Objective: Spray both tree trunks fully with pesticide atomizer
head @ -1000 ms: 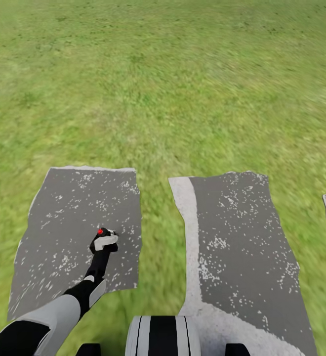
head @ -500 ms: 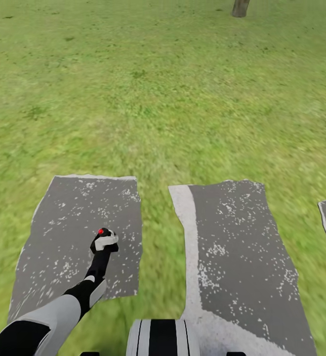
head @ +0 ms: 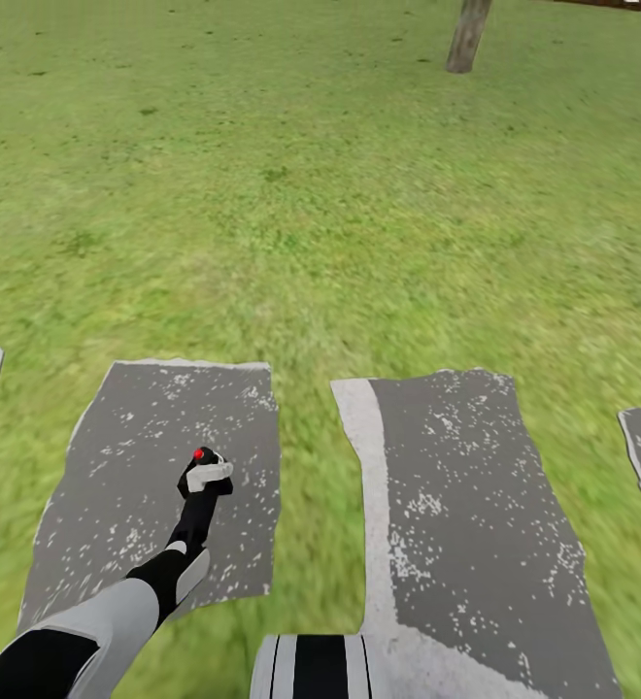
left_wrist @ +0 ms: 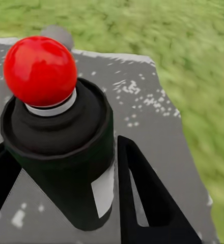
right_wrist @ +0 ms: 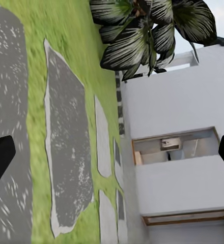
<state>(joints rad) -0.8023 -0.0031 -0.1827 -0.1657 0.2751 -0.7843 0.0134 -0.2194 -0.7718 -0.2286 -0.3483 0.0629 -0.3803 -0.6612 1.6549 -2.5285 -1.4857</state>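
Lawn (head: pixel 291 194): green grass spreads across the head view, with grey speckled paving slabs set into it close to the robot.
Paving slabs: one slab (head: pixel 146 476) lies under the left arm; a second, larger slab (head: pixel 476 515) with a pale stripe along its near edge lies just beside it, a strip of grass between them. Slivers of further slabs show beyond each of these.
Tree trunk (head: pixel 467 35): a grey-brown column rises from the grass far beyond the larger slab, well apart from the robot; its top is cut off by the frame.
Left arm (head: pixel 117 612): grey and black, it reaches forward over the first slab.
Left claw (head: pixel 204 476): clenched on the pesticide atomizer, held above the first slab.
Pesticide atomizer (left_wrist: pixel 56 147): in the left wrist view it is a black body with a white label patch, a pale collar and a round red ball on top; black fingers (left_wrist: pixel 142 198) press against its sides. In the head view it shows as a small dark shape with a pale band and a red dot at the arm's tip.
Right claw (right_wrist: pixel 112 157): released, its two black fingertips stand far apart at opposite edges of the right wrist view.
Beyond the right claw: a row of slabs in grass, a white building (right_wrist: pixel 178 147) with recessed openings, and a dark broad-leaved plant (right_wrist: pixel 147 30) against its wall.
Robot body (head: pixel 320 668): a white and black striped part sits just beside the larger slab's near corner.
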